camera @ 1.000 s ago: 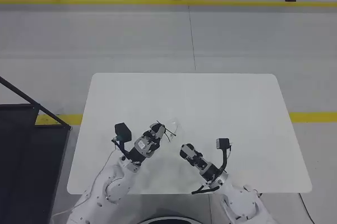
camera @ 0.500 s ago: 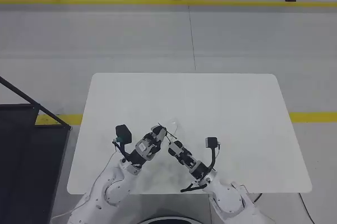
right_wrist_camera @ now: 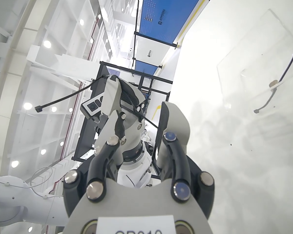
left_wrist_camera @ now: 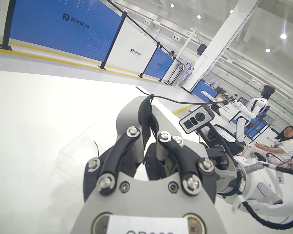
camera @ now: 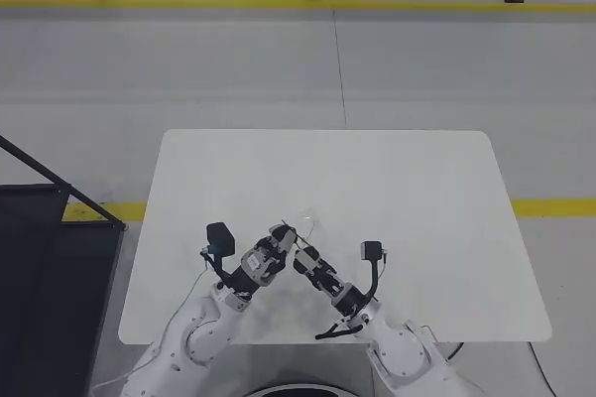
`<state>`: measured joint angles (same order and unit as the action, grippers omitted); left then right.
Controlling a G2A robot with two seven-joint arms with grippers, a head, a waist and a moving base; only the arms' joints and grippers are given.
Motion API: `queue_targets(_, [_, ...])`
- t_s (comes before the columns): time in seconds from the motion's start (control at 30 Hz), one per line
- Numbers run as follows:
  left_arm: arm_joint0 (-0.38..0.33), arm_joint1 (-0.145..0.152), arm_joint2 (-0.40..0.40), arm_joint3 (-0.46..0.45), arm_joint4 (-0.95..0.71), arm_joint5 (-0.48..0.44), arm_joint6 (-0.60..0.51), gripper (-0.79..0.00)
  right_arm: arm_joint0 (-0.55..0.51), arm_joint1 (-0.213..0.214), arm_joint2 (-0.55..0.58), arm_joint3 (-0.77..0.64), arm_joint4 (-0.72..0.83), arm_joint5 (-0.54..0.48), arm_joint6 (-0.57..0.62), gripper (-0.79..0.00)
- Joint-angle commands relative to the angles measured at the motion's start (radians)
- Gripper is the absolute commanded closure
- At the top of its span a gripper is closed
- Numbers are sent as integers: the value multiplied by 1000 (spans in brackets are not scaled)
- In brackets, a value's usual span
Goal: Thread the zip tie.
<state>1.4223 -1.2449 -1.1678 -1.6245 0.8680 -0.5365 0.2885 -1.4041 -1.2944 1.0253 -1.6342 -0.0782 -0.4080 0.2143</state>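
My left gripper (left_wrist_camera: 149,113) is shut on a black zip tie (left_wrist_camera: 185,101), held well above the white table (camera: 426,198). The strap rises from between the pads, bends at the tips and runs sideways to its head (right_wrist_camera: 37,109). The thin tail (right_wrist_camera: 149,122) sticks out on the palm side. My right gripper (right_wrist_camera: 139,103) is open and points at the left gripper from close by; the tail reaches into the gap beside one of its fingers (right_wrist_camera: 171,118). In the top view the left gripper (camera: 286,234) and right gripper (camera: 299,254) almost meet near the table's middle.
A clear plastic tray (right_wrist_camera: 256,62) lies on the table just beyond the grippers, with another zip tie (right_wrist_camera: 282,76) in it. A black barrier frame (camera: 40,278) stands off the table's left side. The far and right parts of the table are bare.
The right arm has swung left and forward, bringing its gripper right up to the left gripper. The left arm has barely moved and still holds the zip tie.
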Motion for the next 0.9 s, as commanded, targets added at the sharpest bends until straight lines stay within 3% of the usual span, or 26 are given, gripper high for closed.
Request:
queue_targets(0.0, [1,0,-1,-1,2,-2,1,0,-2,0,1,-3,-2,-2,-2,-274])
queue_targets(0.23, [4,-1,-6,2,5,-10,6,0,-7,-1,4,-15,-7,3,-3,-43])
queue_targets(0.67, [6,-3,-14,6,4,-15,11,0,-18,-1,18,-29,-13,16,1,0])
queue_targets(0.73, [7,-4,-14,6,5,-16,11,0,-18,-1,20,-30,-12,22,4,-25])
queue_targets(0.8, [7,-4,-14,5,6,-18,12,0,-18,-1,21,-33,-9,28,5,-234])
queue_targets(0.87, [7,-5,-15,6,6,-19,13,0,-17,-2,22,-34,-7,35,9,-283])
